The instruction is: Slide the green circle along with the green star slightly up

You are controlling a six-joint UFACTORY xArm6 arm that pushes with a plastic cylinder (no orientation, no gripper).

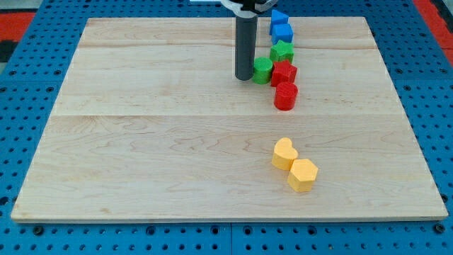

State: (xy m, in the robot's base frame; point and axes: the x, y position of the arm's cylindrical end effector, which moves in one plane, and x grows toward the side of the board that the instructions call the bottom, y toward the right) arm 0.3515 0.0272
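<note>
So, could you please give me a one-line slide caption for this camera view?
My tip rests at the left side of the green circle block, with the green star block just above-right on the wooden board.

The board is pale wood with faint grain, crossed by darker lines running left to right. Around it lies a blue pegboard dotted with dark holes, with red patches at the view's top corners. The rod is dark grey. Two blocks are green, two red, two blue, two yellow.
</note>
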